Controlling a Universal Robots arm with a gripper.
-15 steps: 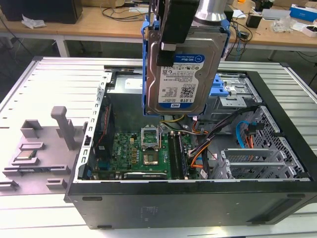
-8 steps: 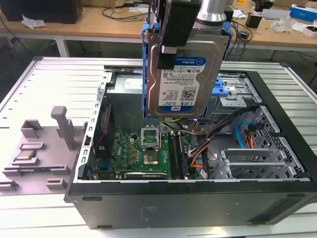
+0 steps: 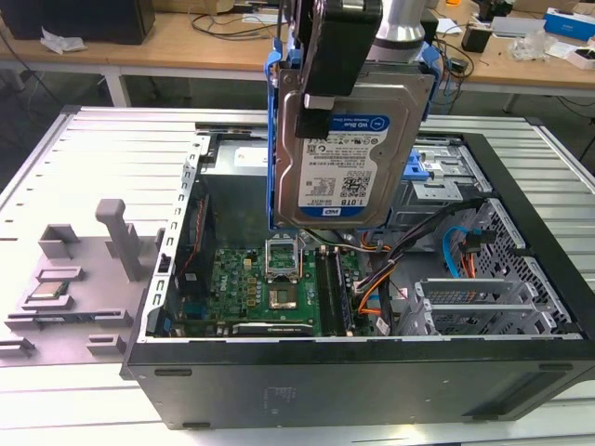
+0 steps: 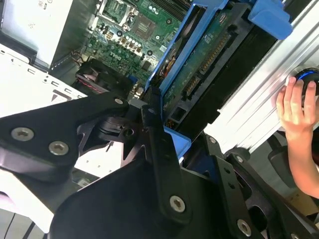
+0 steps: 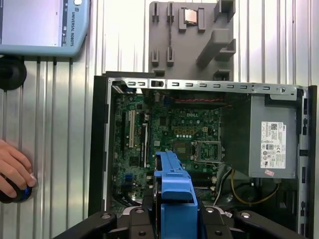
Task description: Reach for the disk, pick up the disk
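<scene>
While the gripper [image 3: 330,102] is clamping the disk [image 3: 349,153] by its upper edge, the drive is hanging below it, clear above the open computer case [image 3: 521,307]; reach and pickup look done.

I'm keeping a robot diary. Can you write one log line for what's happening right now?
gripper: shut on disk | disk: lifted, label side out, above open computer case | person's hand: on a knob on the table
</scene>
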